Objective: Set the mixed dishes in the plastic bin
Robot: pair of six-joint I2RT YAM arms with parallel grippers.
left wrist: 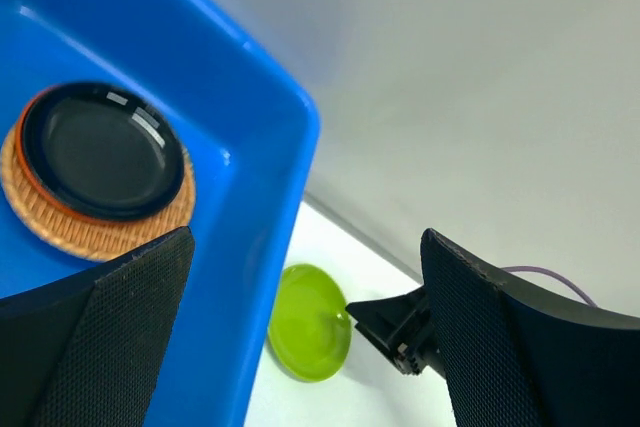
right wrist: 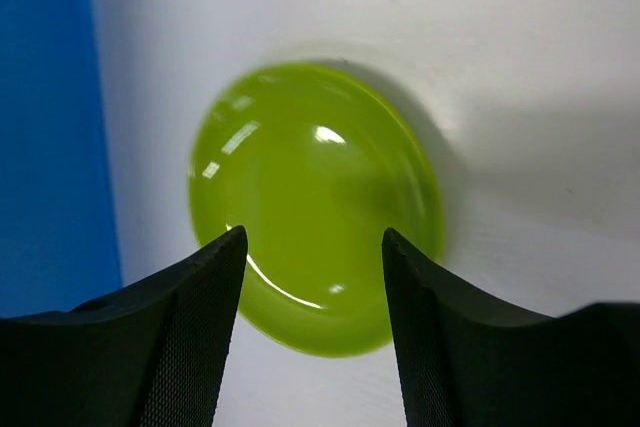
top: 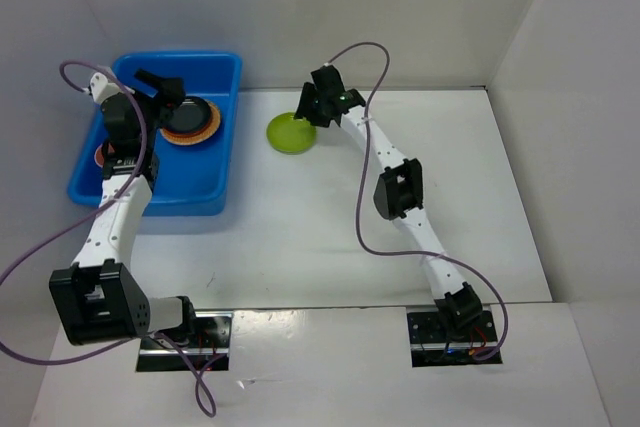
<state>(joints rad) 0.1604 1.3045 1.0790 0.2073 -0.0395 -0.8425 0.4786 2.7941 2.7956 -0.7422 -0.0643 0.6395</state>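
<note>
A lime green plate (top: 290, 133) lies on the white table just right of the blue plastic bin (top: 225, 137). My right gripper (top: 305, 109) hovers at the plate's far right edge. In the right wrist view this gripper (right wrist: 313, 237) is open, its fingers straddling the near part of the green plate (right wrist: 310, 187) with nothing held. Inside the bin a black plate (left wrist: 100, 152) rests on an orange one, stacked on a woven tan plate (left wrist: 95, 237). My left gripper (top: 165, 90) stands wide open and empty above the bin (left wrist: 295, 137).
A small orange-red round thing (top: 99, 155) shows in the bin's left part, mostly hidden by the left arm. White walls close off the back and right of the table. From the left wrist, the green plate (left wrist: 310, 322) and the right gripper's black tip (left wrist: 395, 332) show past the bin's corner.
</note>
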